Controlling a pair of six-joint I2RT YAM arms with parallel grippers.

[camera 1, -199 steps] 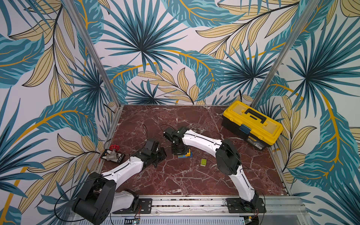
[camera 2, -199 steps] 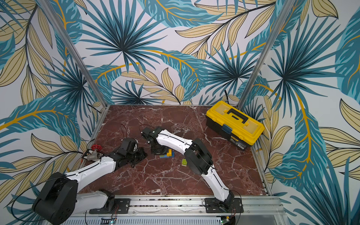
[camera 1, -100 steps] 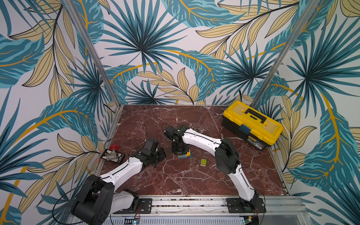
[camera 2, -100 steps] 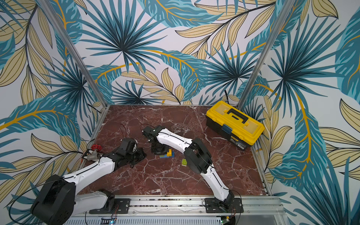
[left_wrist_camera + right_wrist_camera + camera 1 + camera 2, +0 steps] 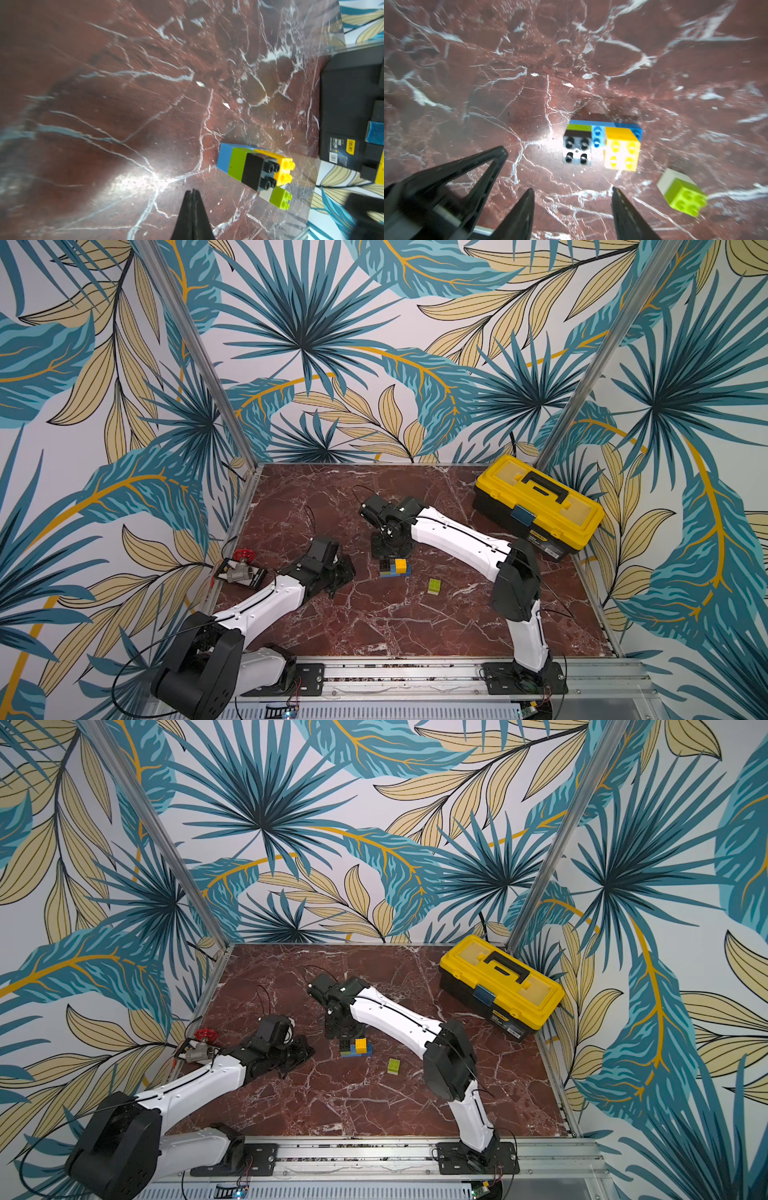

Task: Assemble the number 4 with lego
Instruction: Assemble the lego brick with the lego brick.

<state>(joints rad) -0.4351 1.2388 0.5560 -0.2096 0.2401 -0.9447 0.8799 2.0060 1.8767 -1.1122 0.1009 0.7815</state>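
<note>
Studded plastic bricks [image 5: 598, 137] clustered on glossy veined marble tabletop [image 5: 508, 62]; lime-white block [image 5: 681, 191] apart. Right gripper [image 5: 572, 190] tips spread, empty; left gripper [image 5: 192, 193] tips pressed together.

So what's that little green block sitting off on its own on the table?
The green block is really two small glossy plastic bricks pressed together: a lime-green brick with four round studs, sitting on a white brick of the same footprint. It seems to stand studs up on the marbled red table, apart from the larger brick cluster. Nothing but the table touches it.
</note>
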